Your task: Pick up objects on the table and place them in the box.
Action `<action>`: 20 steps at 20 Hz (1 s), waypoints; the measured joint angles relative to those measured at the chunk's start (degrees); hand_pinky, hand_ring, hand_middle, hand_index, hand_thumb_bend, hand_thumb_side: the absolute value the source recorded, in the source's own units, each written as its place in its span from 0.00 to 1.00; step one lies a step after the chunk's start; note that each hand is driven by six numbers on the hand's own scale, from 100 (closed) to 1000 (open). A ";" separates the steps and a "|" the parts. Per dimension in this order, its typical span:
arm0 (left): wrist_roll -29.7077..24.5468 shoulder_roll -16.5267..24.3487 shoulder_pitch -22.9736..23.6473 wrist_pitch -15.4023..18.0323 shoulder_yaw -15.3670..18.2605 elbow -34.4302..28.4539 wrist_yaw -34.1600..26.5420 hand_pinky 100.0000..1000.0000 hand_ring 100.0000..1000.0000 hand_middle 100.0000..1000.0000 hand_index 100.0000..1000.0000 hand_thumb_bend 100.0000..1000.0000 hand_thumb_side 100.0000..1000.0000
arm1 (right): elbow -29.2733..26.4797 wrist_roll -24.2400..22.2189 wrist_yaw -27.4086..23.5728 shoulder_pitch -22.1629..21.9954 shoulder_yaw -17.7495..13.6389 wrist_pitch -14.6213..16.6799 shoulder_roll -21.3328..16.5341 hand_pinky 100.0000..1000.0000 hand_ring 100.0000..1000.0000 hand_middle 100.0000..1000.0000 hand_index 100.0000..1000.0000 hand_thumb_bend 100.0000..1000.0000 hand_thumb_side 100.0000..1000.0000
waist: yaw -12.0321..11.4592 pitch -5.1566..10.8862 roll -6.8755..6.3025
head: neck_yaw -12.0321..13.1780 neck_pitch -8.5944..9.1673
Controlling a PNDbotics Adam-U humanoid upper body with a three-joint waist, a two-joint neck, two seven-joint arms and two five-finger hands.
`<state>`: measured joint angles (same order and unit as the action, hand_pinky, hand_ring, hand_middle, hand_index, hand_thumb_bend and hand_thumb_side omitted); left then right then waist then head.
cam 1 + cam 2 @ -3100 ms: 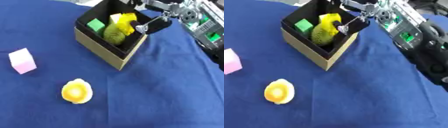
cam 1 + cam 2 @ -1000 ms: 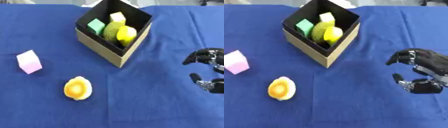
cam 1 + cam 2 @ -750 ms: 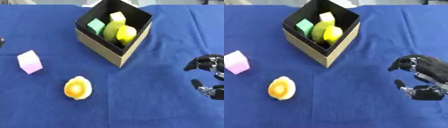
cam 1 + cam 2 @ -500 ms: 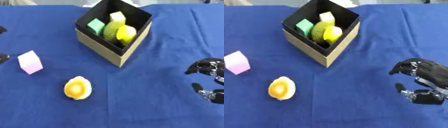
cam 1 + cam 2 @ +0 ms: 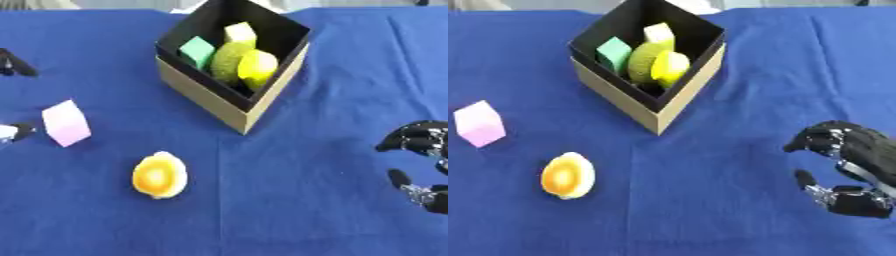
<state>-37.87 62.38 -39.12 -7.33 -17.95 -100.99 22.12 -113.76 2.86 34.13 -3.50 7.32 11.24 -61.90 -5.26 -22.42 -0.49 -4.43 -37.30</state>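
A black-lined cardboard box (image 5: 651, 107) stands turned cornerwise toward the far middle of the blue tablecloth (image 5: 710, 200). Inside it lie a green cube (image 5: 612, 52), a pale yellow cube (image 5: 659, 33), a yellow-green rounded fruit (image 5: 642, 60) and a lemon (image 5: 670, 66), packed close together, the lemon leaning against the fruit.

Two things are on the cloth outside the box. A pink cube (image 5: 479, 123) sits well to the left of the box, tilted on the fabric. Nearer the front lies a round, white-edged thing with a yellow-orange top, between the pink cube and the box's near corner but apart from both.

The right hand (image 5: 853, 167) hangs at the right edge, low over the cloth and well clear of the box; its fingers are curled inward with the thumb below them, and it holds nothing.

At the left edge only dark fingertips of the left hand (image 5: 16, 65) show, one tip just beside the pink cube; I cannot tell how its fingers stand.
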 measured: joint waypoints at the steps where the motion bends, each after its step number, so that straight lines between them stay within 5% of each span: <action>1: -0.36 -0.44 -0.71 -0.10 -0.40 0.43 -0.44 0.90 0.86 0.80 0.90 0.40 0.52 | 0.00 0.35 -0.10 0.03 -0.17 -0.08 0.30 0.81 0.75 0.67 0.78 0.00 0.20 | 0.04 0.00 -0.05 | 0.09 0.00; 7: -1.94 -3.48 -5.06 -1.68 -3.05 3.97 -0.64 0.91 0.87 0.80 0.90 0.41 0.54 | 0.00 5.06 -3.50 1.60 -1.79 -1.12 3.74 0.81 0.74 0.66 0.78 0.00 0.21 | 0.28 0.00 -0.46 | 0.33 -0.02; 14: -4.29 -7.93 -9.06 -3.01 -5.38 11.74 2.38 0.93 0.89 0.83 0.92 0.44 0.54 | 0.00 11.92 -12.80 5.05 -4.18 -2.06 10.37 0.81 0.73 0.64 0.77 0.00 0.41 | 0.64 0.00 -1.00 | 0.53 -0.40; 20: -6.12 -9.47 -9.19 -3.11 -5.48 17.01 5.11 0.92 0.87 0.80 0.88 0.42 0.43 | 0.00 14.07 -17.83 7.45 -6.25 -2.09 14.44 0.81 0.72 0.63 0.77 0.00 0.50 | 0.76 -0.08 -1.30 | 0.54 -0.51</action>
<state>-43.98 52.91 -48.31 -10.45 -23.44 -83.98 27.22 -113.76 16.93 16.30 3.96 1.07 9.15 -47.46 -4.50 -22.49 -1.80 -3.89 -37.81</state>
